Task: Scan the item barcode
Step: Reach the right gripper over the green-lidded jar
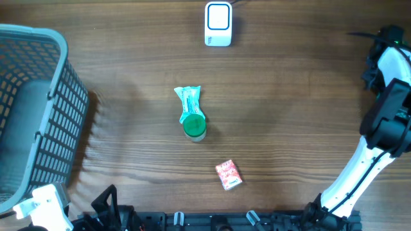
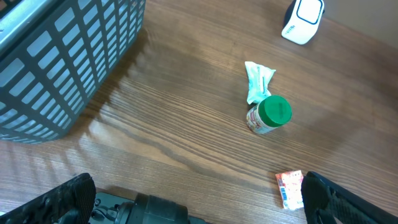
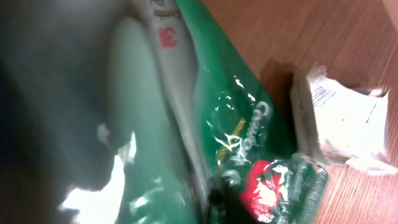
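Well, L gripper (image 2: 199,194) wide open, empty; R gripper (image 1: 385,40) unclear.

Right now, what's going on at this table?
The left claw sits open at the near edge, holding nothing. The right arm is off to the right side, its camera up close against a green bag with a white packet beside it; whether it grips the bag is unclear. A jar and a red packet sit mid-table, the scanner at the far edge, a basket on the left.
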